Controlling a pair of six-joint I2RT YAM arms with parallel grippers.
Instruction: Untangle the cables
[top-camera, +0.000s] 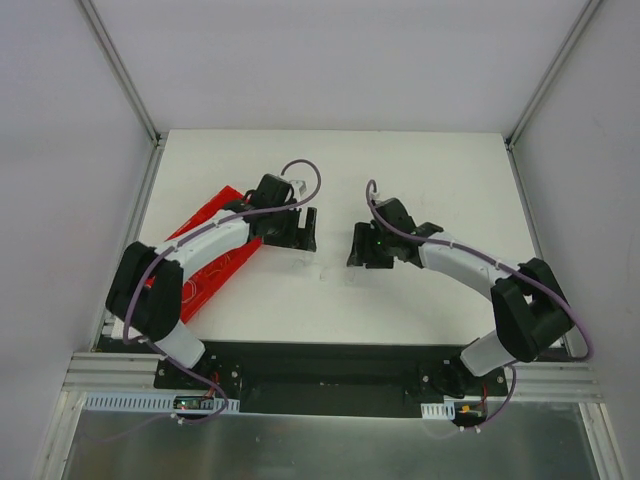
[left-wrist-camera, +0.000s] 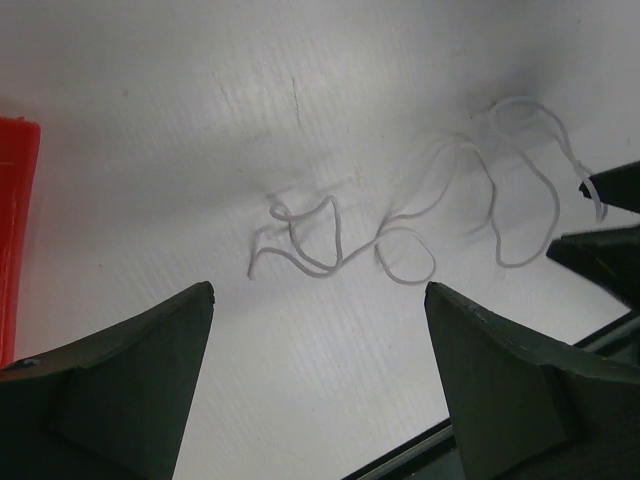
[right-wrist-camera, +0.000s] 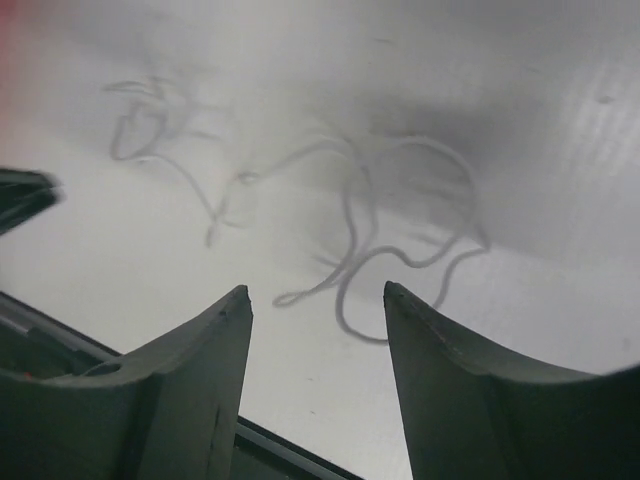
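Whitish thin cables (left-wrist-camera: 400, 245) lie in loose loops on the white table (top-camera: 440, 180), stretching between the two grippers. In the right wrist view the same cables (right-wrist-camera: 350, 215) curl just ahead of my fingertips, one small loop end lying close in front of the gap. My left gripper (left-wrist-camera: 318, 290) stands wide open just short of the strands, holding nothing. My right gripper (right-wrist-camera: 315, 295) is open too, with nothing between its fingers. From above, the left gripper (top-camera: 300, 240) and right gripper (top-camera: 360, 250) face each other mid-table, and the strands are too thin to make out.
An open red tray (top-camera: 215, 255) lies under the left arm, and its edge (left-wrist-camera: 15, 230) shows at the left of the left wrist view. The right gripper's fingertips (left-wrist-camera: 610, 190) reach into that view. White walls enclose the table.
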